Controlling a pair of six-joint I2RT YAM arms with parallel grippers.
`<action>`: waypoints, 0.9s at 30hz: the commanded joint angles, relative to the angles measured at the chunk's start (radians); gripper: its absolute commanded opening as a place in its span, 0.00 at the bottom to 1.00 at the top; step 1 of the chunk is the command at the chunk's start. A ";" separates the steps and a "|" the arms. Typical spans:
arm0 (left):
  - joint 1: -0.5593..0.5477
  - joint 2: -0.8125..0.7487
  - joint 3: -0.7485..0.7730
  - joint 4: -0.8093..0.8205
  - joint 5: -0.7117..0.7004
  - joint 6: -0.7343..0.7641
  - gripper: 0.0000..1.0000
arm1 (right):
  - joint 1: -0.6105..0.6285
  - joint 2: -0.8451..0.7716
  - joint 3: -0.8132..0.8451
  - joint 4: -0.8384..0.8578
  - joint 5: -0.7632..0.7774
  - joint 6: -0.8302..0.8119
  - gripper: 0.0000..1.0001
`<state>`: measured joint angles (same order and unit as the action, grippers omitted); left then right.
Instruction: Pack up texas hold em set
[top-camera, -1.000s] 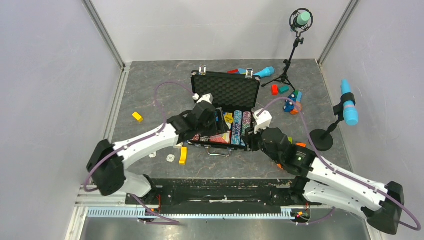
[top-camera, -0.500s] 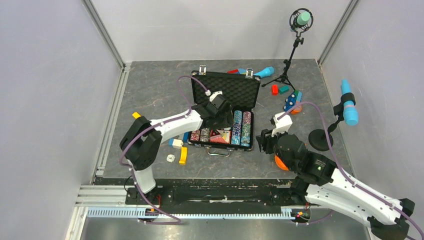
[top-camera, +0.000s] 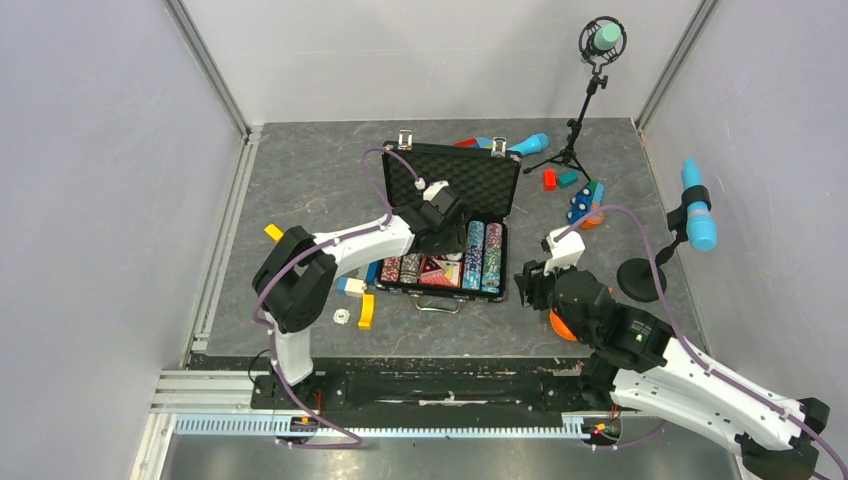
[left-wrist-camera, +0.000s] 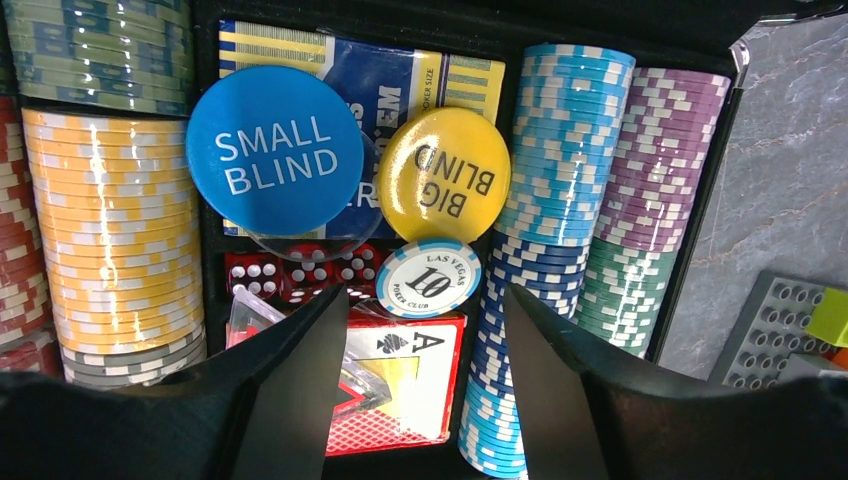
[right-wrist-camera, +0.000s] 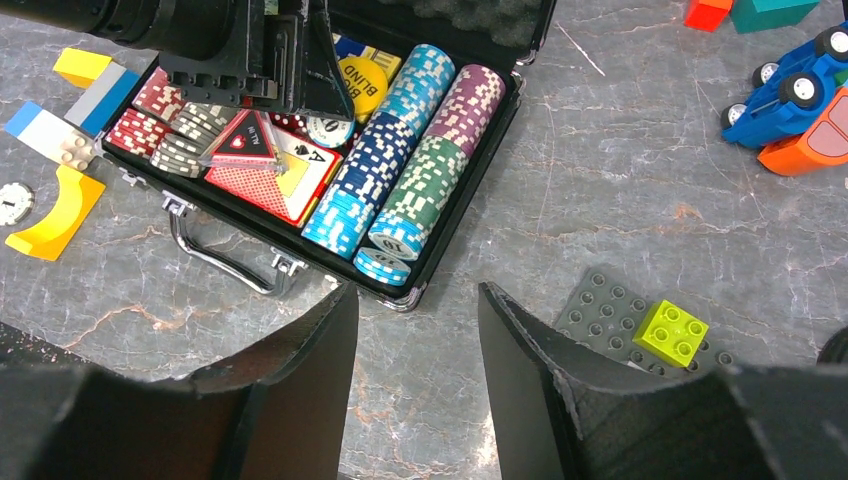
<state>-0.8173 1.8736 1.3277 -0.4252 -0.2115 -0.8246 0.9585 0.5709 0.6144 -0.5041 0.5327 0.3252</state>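
While the case (top-camera: 470, 185) lies open, the left tool (left-wrist-camera: 425, 295) and right tool (right-wrist-camera: 417, 295) hang spread, holding nothing.
The case sits in the middle of the tabletop (top-camera: 320, 180), nearer the far edge, full of chip rows (left-wrist-camera: 560, 180). The left tool is over a loose chip (left-wrist-camera: 428, 278) by the blue button (left-wrist-camera: 275, 150) and yellow button (left-wrist-camera: 445, 175). The right tool is just off the case's near right corner.

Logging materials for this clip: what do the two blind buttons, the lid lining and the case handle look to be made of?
Small Blind button and Big Blind button: probably hard plastic with a smooth semi-gloss finish, going by the soft highlights and printed lettering.
Lid lining: black foam, matte, with egg-crate dimples.
Case handle: likely chromed metal, given its bright, mirror-like sheen.
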 joint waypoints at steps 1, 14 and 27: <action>0.003 0.023 0.046 -0.007 -0.038 0.045 0.65 | 0.004 -0.006 -0.007 0.004 0.024 0.004 0.51; -0.002 0.074 0.077 -0.007 -0.013 0.050 0.63 | 0.003 -0.007 -0.012 0.004 0.025 0.004 0.51; -0.016 0.058 0.085 -0.039 -0.060 0.068 0.62 | 0.004 -0.003 -0.016 0.004 0.024 0.004 0.51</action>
<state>-0.8242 1.9240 1.3758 -0.4629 -0.2180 -0.7948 0.9585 0.5705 0.6064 -0.5114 0.5331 0.3252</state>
